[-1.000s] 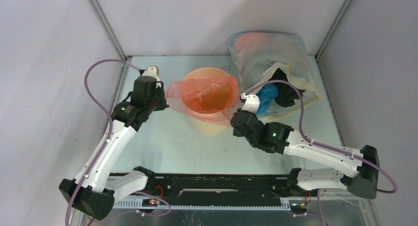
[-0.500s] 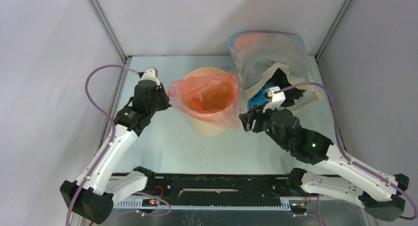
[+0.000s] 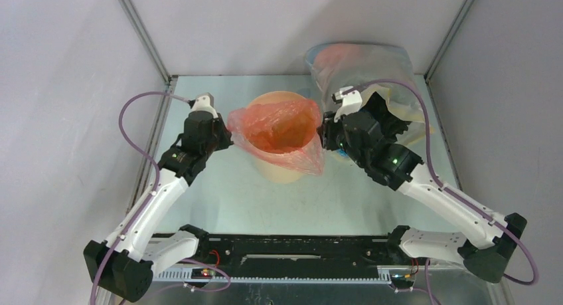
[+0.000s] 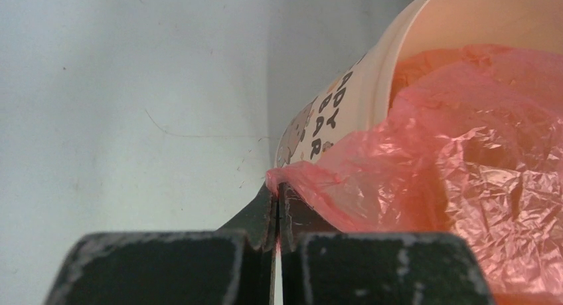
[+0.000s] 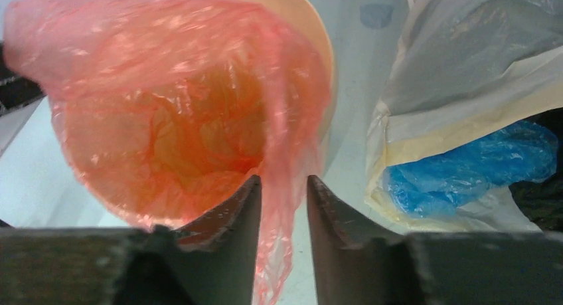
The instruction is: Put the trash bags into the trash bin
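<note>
the thin orange-red plastic trash bag (image 3: 282, 129) sits open-mouthed inside the round cream-beige printed trash bin (image 4: 345, 112), centre frame. the left gripper (image 4: 277, 189) clamps its edge at 9 o'clock. the right gripper (image 5: 282, 185), fingers apart, straddles the 3 o'clock edge. likely left: folding that edge over the rim.

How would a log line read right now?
left gripper: shut on bag | right gripper: open astride bag edge | bag: partly in bin

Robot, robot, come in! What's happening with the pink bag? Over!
Left end effector shut on pink trash bag rim. Right end effector open around its loose edge. Bag mouth over trash bin. Clear sack close beside.
</note>
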